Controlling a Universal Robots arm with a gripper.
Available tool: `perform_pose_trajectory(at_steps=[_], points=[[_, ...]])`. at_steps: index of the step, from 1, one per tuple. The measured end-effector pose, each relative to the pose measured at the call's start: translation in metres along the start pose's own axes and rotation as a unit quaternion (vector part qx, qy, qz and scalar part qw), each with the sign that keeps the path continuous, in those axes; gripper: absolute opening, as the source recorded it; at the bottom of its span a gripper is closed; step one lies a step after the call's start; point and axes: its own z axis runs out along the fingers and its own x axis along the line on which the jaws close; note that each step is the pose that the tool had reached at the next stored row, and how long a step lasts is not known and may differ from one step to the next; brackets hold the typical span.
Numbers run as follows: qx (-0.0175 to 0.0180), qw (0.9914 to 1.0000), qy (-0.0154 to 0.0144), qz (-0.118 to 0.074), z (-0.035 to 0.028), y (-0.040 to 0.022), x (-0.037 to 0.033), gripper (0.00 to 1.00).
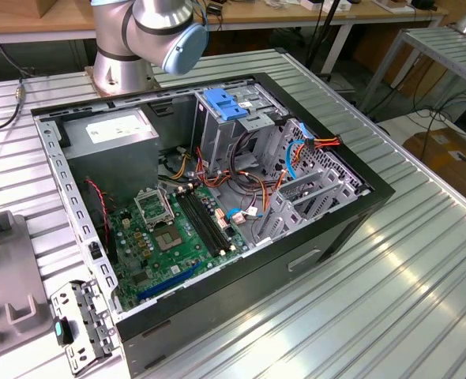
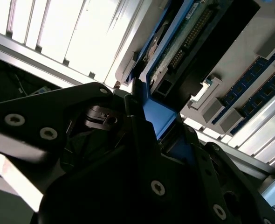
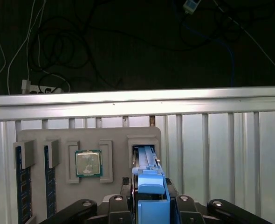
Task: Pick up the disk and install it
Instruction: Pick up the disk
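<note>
Ribbed metal bench (image 3: pixel 221 140) carries a grey tray (image 3: pixel 114 135); the black tool (image 3: pixel 150 198) grasps the blue-railed dark disk (image 3: pixel 149 170) standing in it.

computer case (image 1: pixel 365 207) on counter (image 1: pixel 422 276) | inside: power supply (image 1: pixel 110 136) at exterior view's left rear, drive cage (image 1: pixel 221 130) beside it, circuit board (image 1: pixel 178 241) in front | disk (image 3: pixel 149 184) on edge in tray (image 3: pixel 114 136) slot, processor chip (image 3: pixel 87 164) beside

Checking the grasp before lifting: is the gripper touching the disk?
Touching. In the second wrist view the gripper clamps the disk by its blue rail, fingers flush on both sides.
</note>
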Motion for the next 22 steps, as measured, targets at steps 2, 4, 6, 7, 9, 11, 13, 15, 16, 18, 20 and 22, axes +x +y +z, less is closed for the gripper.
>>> perform_pose_trajectory(at_steps=[2, 4, 6, 7, 9, 11, 13, 15, 16, 18, 20, 22], points=[[0.0, 1.0, 0.0, 0.001, 0.0, 0.0, 0.0, 0.37], [0.0, 1.0, 0.0, 0.001, 0.0, 0.0, 0.0, 0.37], [0.0, 1.0, 0.0, 0.002, 0.0, 0.0, 0.0, 0.37], [0.0, 1.0, 0.0, 0.002, 0.0, 0.0, 0.0, 0.37], [0.0, 1.0, 0.0, 0.003, 0.0, 0.0, 0.0, 0.37], [0.0, 0.99999, 0.0, 0.003, 0.0, 0.0, 0.0, 0.37], [0.0001, 0.99999, 0.0, 0.004, 0.0, 0.0, 0.0, 0.37], [0.0, 0.99999, 0.0, 0.004, 0.0, 0.0, 0.0, 0.37], [0.0001, 0.99999, 0.0, 0.005, 0.0, 0.0, 0.0, 0.37], [0.0001, 0.99999, 0.0, 0.005, 0.0, 0.0, 0.0, 0.37], [0.0002, 0.99999, 0.0, 0.005, 0.0, 0.0, 0.0, 0.37], [0.0007, 0.99999, 0.0, 0.005, -0.0001, 0.0, 0.0, 0.37]])
